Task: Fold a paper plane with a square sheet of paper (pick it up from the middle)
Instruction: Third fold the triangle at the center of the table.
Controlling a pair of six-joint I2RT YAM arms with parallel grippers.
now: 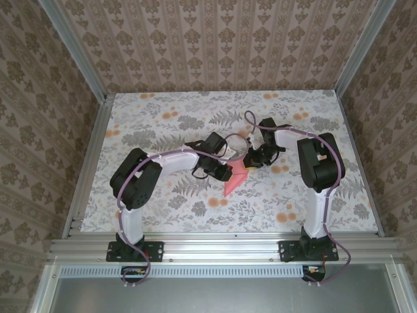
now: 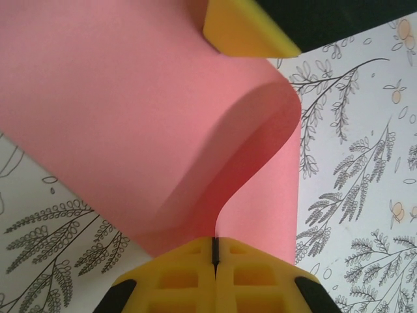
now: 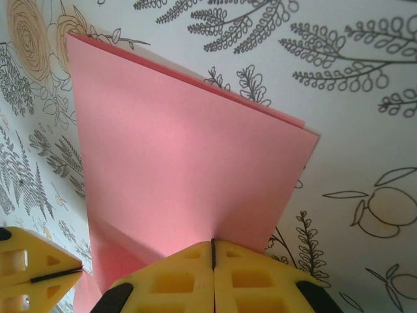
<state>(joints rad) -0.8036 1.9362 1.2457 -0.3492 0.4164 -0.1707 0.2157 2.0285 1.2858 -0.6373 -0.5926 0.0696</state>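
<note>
The salmon-pink sheet of paper [image 1: 233,181] is held above the table's middle, folded into layers with a point toward the near edge. My left gripper [image 1: 225,172] is shut on its left side. In the left wrist view the paper [image 2: 130,117] curls up and away from the pinch at my left gripper [image 2: 215,246]. My right gripper [image 1: 251,160] is shut on the far right part. In the right wrist view the doubled paper [image 3: 182,150] spreads flat from my right gripper [image 3: 213,246], with the left gripper's yellow fingers [image 3: 29,274] at the lower left.
The table [image 1: 163,124] has a floral cloth with orange flower prints [image 1: 282,216]. Patterned walls and aluminium rails [image 1: 88,176] enclose it on three sides. Both arm bases [image 1: 133,251] stand at the near edge.
</note>
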